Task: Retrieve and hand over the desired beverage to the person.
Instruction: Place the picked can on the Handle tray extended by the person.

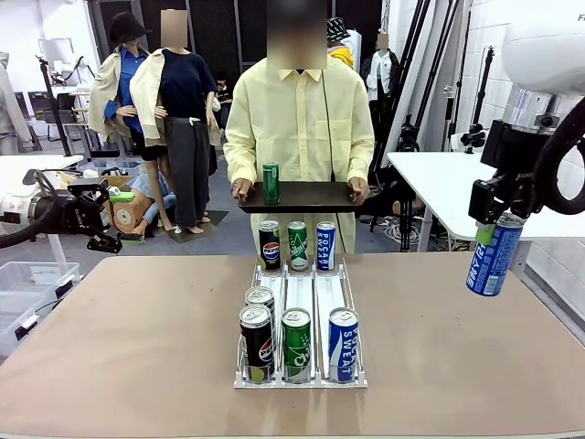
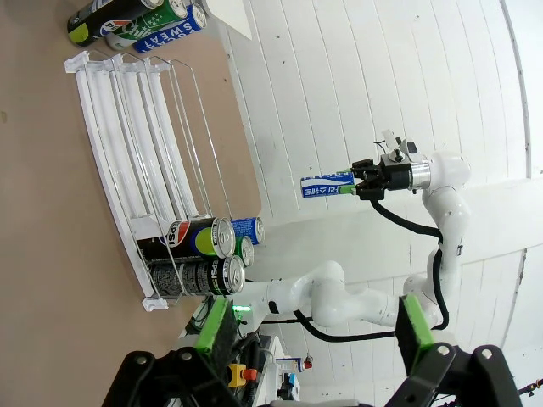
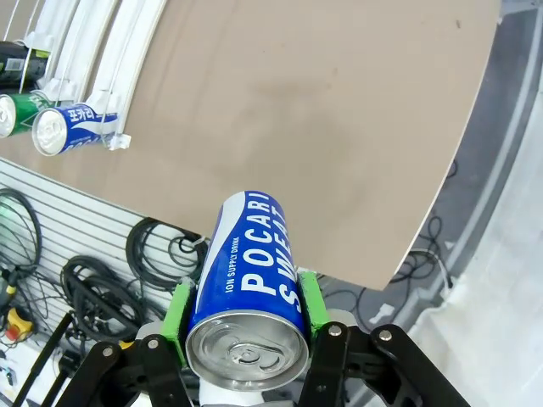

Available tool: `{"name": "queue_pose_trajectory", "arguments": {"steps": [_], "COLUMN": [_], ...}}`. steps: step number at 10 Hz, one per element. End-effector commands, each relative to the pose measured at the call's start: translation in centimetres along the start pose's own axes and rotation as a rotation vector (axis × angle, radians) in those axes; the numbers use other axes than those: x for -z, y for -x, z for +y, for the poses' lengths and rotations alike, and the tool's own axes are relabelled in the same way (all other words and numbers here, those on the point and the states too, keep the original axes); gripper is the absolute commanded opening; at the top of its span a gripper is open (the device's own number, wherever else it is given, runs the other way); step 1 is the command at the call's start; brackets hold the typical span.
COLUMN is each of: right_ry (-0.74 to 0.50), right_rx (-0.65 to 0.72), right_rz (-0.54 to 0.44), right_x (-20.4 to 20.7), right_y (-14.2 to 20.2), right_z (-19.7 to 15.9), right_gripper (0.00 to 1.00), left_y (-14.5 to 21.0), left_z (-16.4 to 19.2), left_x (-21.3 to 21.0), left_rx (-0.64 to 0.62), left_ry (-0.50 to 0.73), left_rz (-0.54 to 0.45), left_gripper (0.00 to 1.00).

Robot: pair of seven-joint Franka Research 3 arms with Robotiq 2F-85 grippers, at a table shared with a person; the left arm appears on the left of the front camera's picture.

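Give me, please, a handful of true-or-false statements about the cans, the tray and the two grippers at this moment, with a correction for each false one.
1. The right gripper holds a blue Pocari Sweat can in the air. True.
2. The person holds a dark tray with a green can standing on it. True.
3. The left gripper is clamped on a Pepsi can. False: its jaws stand open with nothing between them.
4. The rack on the table holds no cans. False: cans stand at both its near and far ends.
5. The blue can already stands on the tray. False: it hangs off to the robot's right, clear of the tray.
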State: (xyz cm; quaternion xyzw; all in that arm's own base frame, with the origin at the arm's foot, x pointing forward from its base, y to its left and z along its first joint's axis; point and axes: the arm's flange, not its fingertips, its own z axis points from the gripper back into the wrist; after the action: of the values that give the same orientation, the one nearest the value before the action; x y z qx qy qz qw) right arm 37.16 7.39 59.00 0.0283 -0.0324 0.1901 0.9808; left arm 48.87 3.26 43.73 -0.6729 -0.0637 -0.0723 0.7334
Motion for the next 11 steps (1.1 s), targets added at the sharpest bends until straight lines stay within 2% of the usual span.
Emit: {"name": "queue_pose_trajectory", "arguments": {"steps": [1,11], "right_ry": [0.002,0.002], "right_rx": [0.010,0.010], "right_rz": [-0.008,-0.008], "right_x": [-0.40,-0.40], "right_y": [-0.09,-0.09], "right_z": [0.21,0.21], "right_gripper": [0.00,0.00], "left_y": [-0.02,-0.02], "left_z": [-0.11,-0.11], "left_x": [-0.10,-0.10], "left_rx": [0.003,0.003], "left_ry": [0.000,0.000], "left_rz": [-0.002,-0.002], "left_gripper": [1.00,1.00]}}
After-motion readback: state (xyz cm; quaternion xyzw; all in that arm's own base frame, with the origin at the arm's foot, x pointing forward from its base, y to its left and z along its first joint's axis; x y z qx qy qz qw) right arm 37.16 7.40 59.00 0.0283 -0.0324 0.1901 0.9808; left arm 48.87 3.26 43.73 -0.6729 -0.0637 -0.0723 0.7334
